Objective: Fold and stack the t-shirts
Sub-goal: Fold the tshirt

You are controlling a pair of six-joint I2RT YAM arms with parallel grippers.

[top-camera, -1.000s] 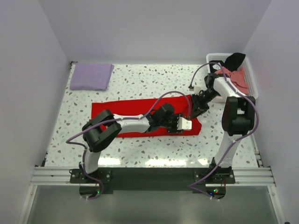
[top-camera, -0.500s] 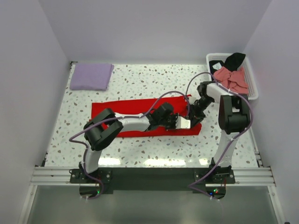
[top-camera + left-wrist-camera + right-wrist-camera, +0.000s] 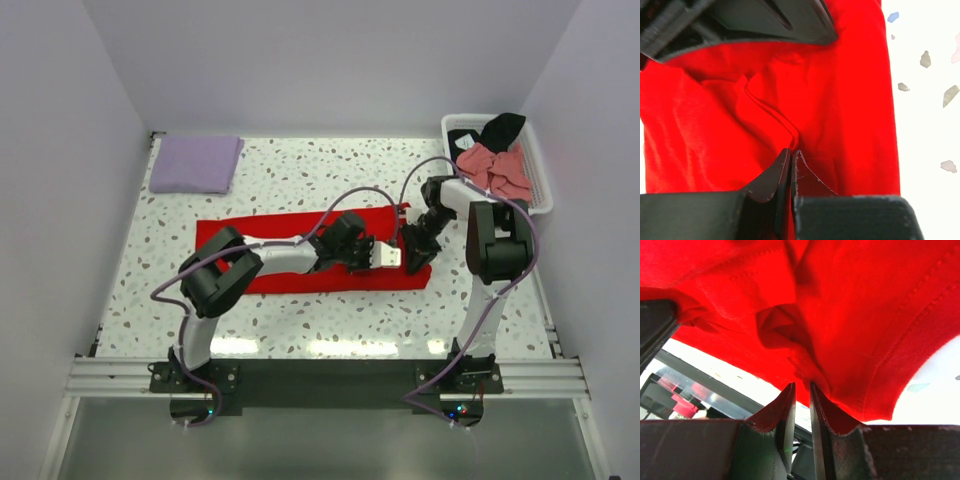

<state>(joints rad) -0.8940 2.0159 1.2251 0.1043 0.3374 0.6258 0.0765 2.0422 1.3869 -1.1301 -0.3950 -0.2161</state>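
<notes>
The left gripper (image 3: 791, 152) is clamped tight on a raised crease of the red t-shirt (image 3: 280, 232). The right gripper (image 3: 801, 390) pinches its bunched edge. The shirt lies as a long, wrinkled band, its gripped end nearest the white basket (image 3: 541, 180).
</notes>
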